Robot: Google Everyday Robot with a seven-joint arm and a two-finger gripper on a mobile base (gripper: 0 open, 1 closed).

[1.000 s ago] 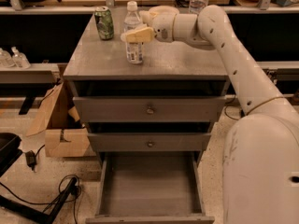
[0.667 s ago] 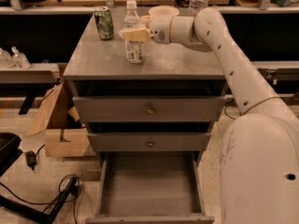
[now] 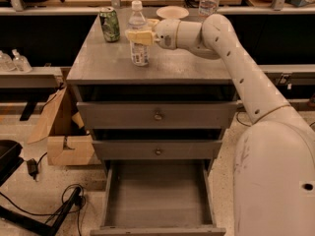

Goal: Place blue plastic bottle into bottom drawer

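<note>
The blue plastic bottle [image 3: 139, 50], clear with a white cap and a white-and-bluish label, stands upright on the grey cabinet top [image 3: 187, 63], left of centre. My gripper [image 3: 140, 36] reaches in from the right and sits at the bottle's upper body, crossing in front of it. The bottle's base rests on the cabinet top. The bottom drawer [image 3: 157, 200] is pulled open below, a deep grey tray with nothing in it.
A green can [image 3: 109, 24] stands at the back left of the cabinet top. A pale bowl [image 3: 172, 12] and a taller water bottle [image 3: 208, 1] are behind. The two upper drawers [image 3: 157, 115] are shut. A cardboard box [image 3: 64, 136] and cables lie on the floor at left.
My gripper has moved a little to the left, further across the bottle. The bottle has shifted slightly left; the can has not moved.
</note>
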